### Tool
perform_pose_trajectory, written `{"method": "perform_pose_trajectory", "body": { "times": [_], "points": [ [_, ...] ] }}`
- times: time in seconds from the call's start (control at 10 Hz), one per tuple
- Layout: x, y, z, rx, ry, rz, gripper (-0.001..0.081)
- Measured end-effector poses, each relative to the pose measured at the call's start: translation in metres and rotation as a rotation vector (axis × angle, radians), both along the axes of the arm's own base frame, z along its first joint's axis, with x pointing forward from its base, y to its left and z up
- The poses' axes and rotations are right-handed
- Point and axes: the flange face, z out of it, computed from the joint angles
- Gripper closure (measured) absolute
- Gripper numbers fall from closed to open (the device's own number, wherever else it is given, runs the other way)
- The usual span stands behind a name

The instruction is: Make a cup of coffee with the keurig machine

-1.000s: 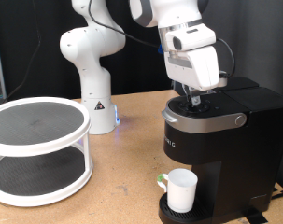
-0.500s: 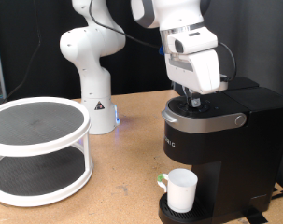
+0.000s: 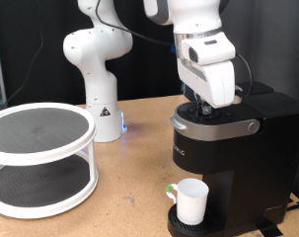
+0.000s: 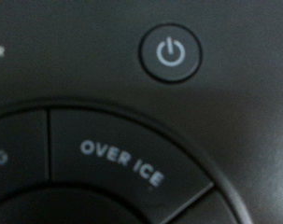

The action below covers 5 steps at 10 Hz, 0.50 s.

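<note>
The black keurig machine (image 3: pixel 228 148) stands at the exterior view's right with its silver-trimmed lid closed. The white cup (image 3: pixel 191 200) sits on the drip tray under the spout, handle to the left. My gripper (image 3: pixel 202 107) hangs straight down on the machine's top panel, its fingertips at or on the lid surface, mostly hidden by the white hand. The wrist view is filled by the machine's top panel: a round power button (image 4: pixel 170 52) and a button marked OVER ICE (image 4: pixel 122 161). No fingers show there.
A white two-tier round rack (image 3: pixel 38 158) stands at the exterior view's left. The white robot base (image 3: pixel 98 89) stands behind the middle of the wooden table (image 3: pixel 129 197).
The hand has shifted slightly to the exterior view's right and a little lower over the machine's top. The cup and machine have not moved.
</note>
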Motion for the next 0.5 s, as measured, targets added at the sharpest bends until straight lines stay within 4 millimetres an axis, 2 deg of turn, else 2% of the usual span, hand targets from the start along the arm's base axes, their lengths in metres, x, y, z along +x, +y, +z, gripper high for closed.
{"method": "perform_pose_trajectory", "body": {
  "times": [0.3,0.5],
  "points": [
    [0.013,-0.003,0.0,0.007,0.145,-0.017,0.0799],
    [0.018,-0.003,-0.001,0.003,0.175,-0.019,0.0799]
  ]
}}
